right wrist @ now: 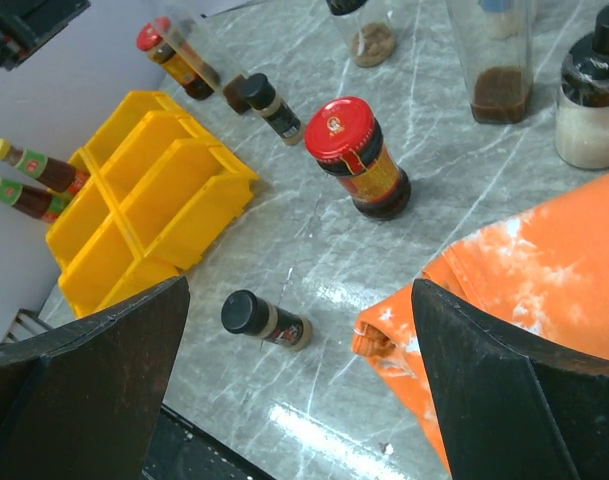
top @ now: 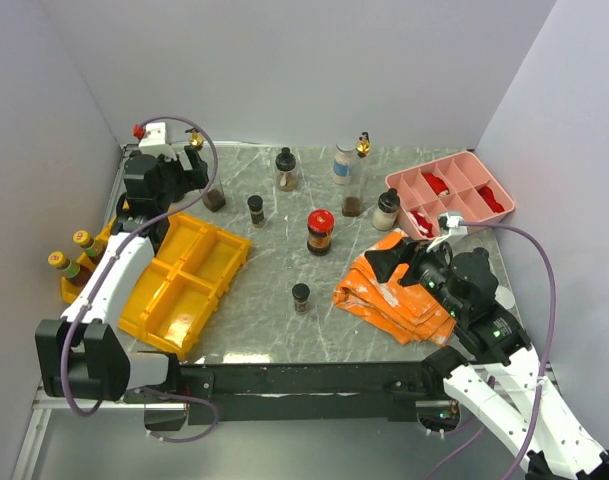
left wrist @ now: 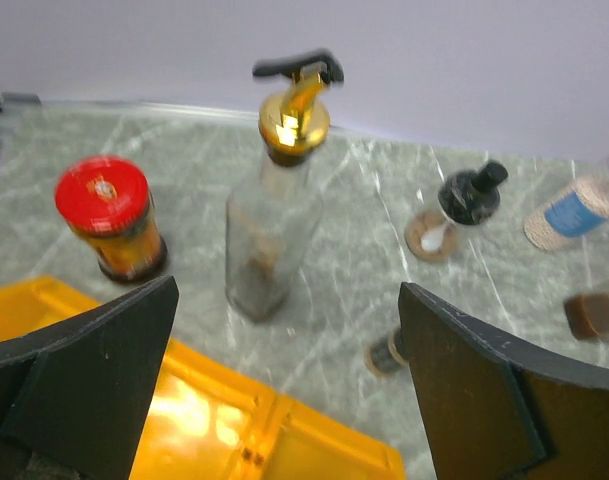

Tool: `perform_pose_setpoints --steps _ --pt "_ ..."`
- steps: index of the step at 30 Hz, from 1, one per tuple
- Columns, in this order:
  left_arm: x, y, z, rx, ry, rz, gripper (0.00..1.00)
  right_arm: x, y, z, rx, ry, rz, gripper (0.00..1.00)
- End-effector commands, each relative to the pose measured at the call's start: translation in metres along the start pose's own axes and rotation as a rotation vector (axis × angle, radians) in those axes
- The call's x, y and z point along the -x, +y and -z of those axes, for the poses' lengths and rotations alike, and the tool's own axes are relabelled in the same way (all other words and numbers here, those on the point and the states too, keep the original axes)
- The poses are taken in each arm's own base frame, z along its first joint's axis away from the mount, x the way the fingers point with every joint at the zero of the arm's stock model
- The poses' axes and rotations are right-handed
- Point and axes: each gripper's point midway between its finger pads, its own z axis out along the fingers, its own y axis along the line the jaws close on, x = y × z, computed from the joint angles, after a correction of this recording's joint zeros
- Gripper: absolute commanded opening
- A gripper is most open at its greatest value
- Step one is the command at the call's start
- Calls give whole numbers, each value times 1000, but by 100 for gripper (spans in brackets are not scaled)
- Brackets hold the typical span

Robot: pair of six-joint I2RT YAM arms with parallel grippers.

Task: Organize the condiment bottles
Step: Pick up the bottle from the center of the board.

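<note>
Grey marble table (top: 274, 270) sits inside pale lilac walls (top: 284, 60). Most bottles (top: 286, 170) stand upright, caps up. The left gripper (left wrist: 286, 292) gapes wide and holds nothing. The gold-pump bottle (left wrist: 274, 230) stands vertical between its fingers, clear of both. The right gripper (right wrist: 300, 288) is equally wide and empty. A red-capped jar (right wrist: 359, 160) stands ahead of it, and a small black-capped bottle (right wrist: 264, 320) stands just below its gap.

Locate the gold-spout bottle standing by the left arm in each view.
Top external: the gold-spout bottle stands at far left beside the left arm, just behind the yellow bin.
Left wrist: centre of frame, beyond the bin's edge.
Right wrist: top left, blurred, past the bin.
Shared landmark: the yellow bin.
</note>
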Motion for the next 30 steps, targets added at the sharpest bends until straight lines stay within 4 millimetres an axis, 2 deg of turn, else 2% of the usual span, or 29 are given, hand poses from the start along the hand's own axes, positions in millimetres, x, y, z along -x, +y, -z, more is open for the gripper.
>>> perform_pose_setpoints --steps 1,5,6,8,10,18,28,30 --pt "38 -2 -16 -13 -145 -71 97 17 20 3 100 -76 33 100" --pt "31 -15 -35 -93 -104 -104 92 18 24 2 132 -90 30 100" --pt "21 -19 -42 -122 -77 -108 90 19 25 2 134 -93 32 100" --pt "25 -18 -48 -114 -85 -108 84 20 25 1 134 -93 38 100" --pt "23 -14 -55 -95 -93 -108 82 21 25 0 131 -95 44 100" --pt "24 -18 -81 -126 -120 -119 73 24 23 1 120 -109 51 100" --pt "19 -19 -103 -138 -106 -150 66 27 19 -1 95 -119 57 100" --pt "21 -21 -104 -152 -110 -149 60 28 19 -1 93 -122 56 100"
